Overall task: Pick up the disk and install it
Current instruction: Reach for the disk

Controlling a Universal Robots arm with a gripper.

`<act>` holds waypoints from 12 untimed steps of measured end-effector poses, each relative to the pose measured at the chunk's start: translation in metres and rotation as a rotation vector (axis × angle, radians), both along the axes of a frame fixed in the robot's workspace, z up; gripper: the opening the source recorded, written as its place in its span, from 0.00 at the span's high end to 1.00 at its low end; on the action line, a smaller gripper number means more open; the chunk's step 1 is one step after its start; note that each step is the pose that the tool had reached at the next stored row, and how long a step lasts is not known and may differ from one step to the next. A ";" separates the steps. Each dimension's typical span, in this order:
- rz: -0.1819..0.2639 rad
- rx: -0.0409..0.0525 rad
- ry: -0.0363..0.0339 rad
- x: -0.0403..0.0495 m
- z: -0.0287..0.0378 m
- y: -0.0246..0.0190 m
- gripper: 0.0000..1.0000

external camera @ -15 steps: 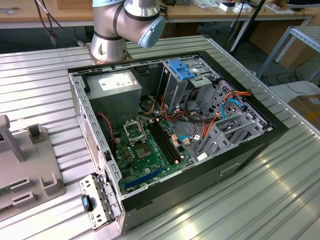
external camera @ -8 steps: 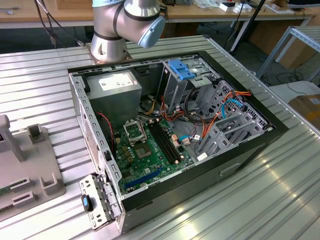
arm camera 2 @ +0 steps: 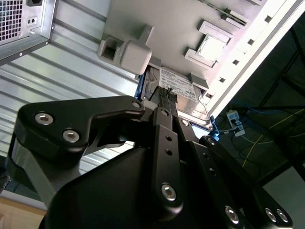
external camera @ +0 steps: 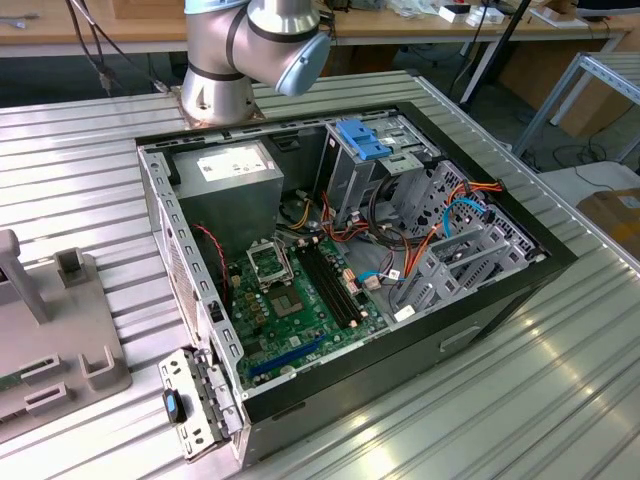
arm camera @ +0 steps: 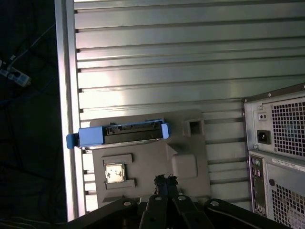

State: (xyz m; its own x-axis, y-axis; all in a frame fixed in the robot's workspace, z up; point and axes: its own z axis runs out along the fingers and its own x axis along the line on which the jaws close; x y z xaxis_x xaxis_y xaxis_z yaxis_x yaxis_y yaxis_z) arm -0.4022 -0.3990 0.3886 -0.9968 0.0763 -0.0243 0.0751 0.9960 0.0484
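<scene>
The disk (arm camera: 119,135) lies on a grey fixture plate (arm camera: 188,160) near the edge of the ribbed metal table; its bright blue carrier frame runs along the side I see. In the second wrist view the disk (arm camera 2: 183,93) shows its grey labelled face just past the black fingertips. My gripper (arm camera: 165,179) hangs above the plate, apart from the disk, with its two fingers pressed together and nothing between them. The gripper (arm camera 2: 166,91) looks shut in both wrist views.
An open computer case (external camera: 480,300) stands mid-table, with a motherboard, cables and a metal drive cage topped by a blue bracket (external camera: 362,138). Its rear panel (arm camera: 281,143) is near the fixture plate (external camera: 60,320). The table edge (arm camera: 66,95) drops off beside the disk.
</scene>
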 end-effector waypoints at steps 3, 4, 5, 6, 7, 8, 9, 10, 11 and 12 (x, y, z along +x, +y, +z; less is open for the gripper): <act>0.000 0.0000 0.0000 0.0000 0.0000 0.0000 0.89; 0.000 0.0000 0.0000 0.0000 0.0000 0.0000 0.89; 0.000 0.0000 0.0001 -0.0001 0.0000 0.0000 0.89; 0.000 0.0000 0.0000 -0.0001 0.0000 0.0000 0.89; 0.000 0.0000 0.0000 -0.0002 0.0000 0.0000 0.89; 0.000 0.0000 0.0001 -0.0006 0.0000 0.0000 0.89; 0.000 0.0000 0.0000 -0.0012 0.0000 0.0000 0.89; 0.000 0.0000 0.0001 -0.0022 0.0000 0.0000 0.89; 0.000 0.0000 0.0000 -0.0036 -0.0001 0.0000 0.89; 0.000 0.0000 0.0000 -0.0051 -0.0001 0.0000 0.89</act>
